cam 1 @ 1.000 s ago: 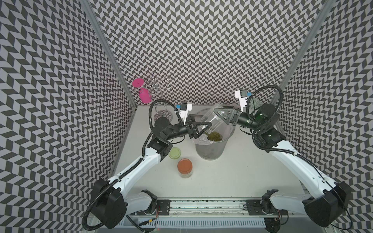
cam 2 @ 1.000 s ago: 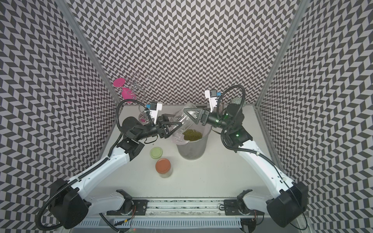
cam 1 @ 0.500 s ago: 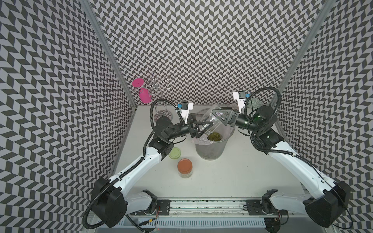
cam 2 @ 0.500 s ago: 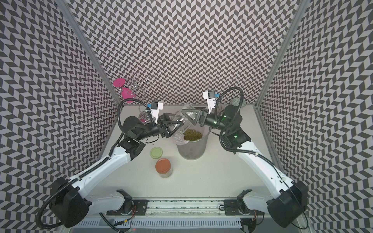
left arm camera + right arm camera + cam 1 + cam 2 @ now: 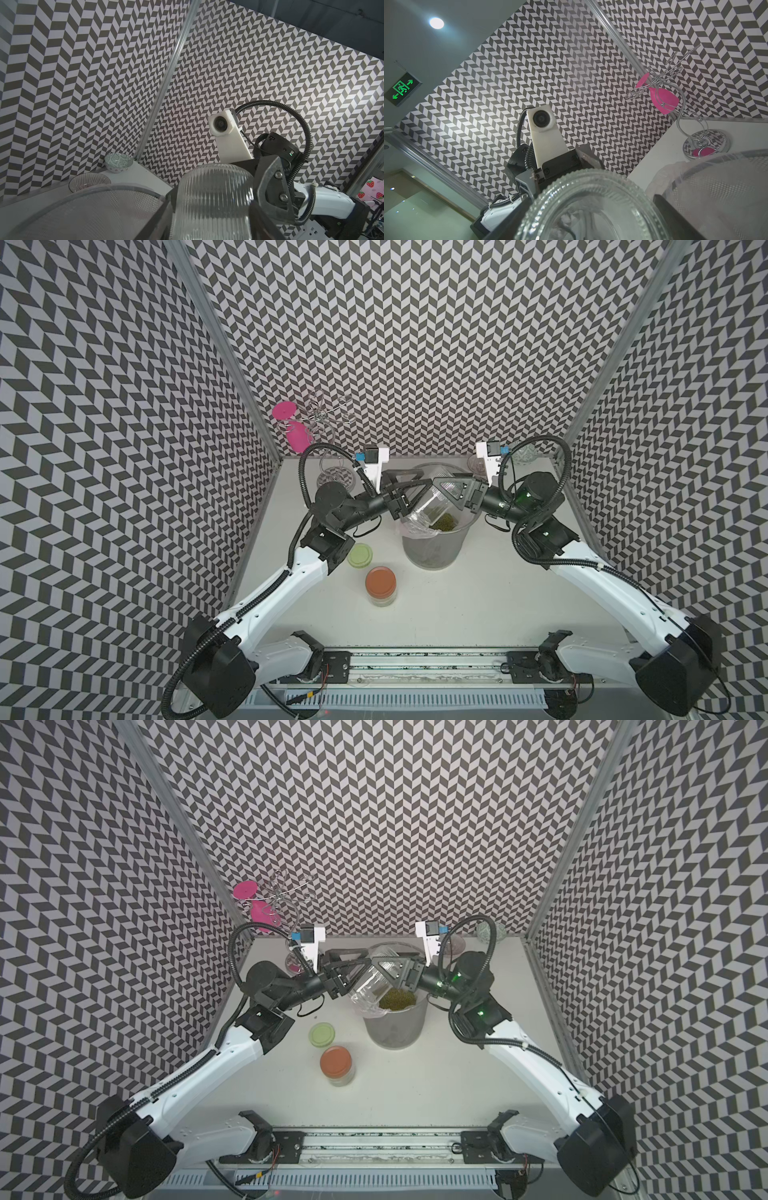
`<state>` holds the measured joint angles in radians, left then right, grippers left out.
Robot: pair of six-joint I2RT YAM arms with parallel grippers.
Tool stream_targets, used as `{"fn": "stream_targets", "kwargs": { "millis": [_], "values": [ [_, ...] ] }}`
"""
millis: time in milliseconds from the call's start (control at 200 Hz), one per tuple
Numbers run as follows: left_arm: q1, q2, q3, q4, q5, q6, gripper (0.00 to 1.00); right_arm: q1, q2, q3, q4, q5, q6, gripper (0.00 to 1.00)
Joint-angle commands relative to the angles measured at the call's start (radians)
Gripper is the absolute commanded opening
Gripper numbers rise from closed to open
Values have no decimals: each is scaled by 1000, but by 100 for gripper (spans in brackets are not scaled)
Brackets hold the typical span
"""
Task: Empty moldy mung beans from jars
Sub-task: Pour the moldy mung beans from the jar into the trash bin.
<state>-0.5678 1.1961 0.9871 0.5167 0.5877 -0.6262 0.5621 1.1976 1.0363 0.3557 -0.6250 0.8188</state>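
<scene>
Top view, jar [image 5: 424, 511] in end effector [image 5: 443, 495] (right)

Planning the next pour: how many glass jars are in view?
2. The open jar is tilted over the bin in the right tool; the orange-lidded jar stands on the table, nearer the arm bases. None appears hidden.

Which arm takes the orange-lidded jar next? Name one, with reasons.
Left, probably. The orange-lidded jar stands on the left arm's side of the bin; the right gripper holds the open jar tilted over it.
</scene>
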Motion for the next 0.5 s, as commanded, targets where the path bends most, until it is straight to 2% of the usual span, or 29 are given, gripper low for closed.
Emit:
{"fn": "stream_targets", "kwargs": {
  "millis": [0,25,40,55,245,355,496],
  "values": [
    [-9,-35,15,-72,-73,31,82,15,-71,-5,184,66,26,62],
    [-9,-50,12,-92,-91,42,88,15,-74,-1,176,77,19,62],
    [-9,-62,9,-103,-102,46,97,15,-76,2,169,82,13,62],
    [-8,-73,6,-111,-111,51,99,15,-78,7,161,88,9,62],
    [-2,-223,-14,-308,-210,107,100,-8,-77,60,129,112,-9,62],
    [5,-256,7,-422,-186,82,100,-21,-59,86,138,104,6,62],
    [5,-271,6,-463,-89,-1,100,-28,-42,98,167,97,28,62]
  ]
}}
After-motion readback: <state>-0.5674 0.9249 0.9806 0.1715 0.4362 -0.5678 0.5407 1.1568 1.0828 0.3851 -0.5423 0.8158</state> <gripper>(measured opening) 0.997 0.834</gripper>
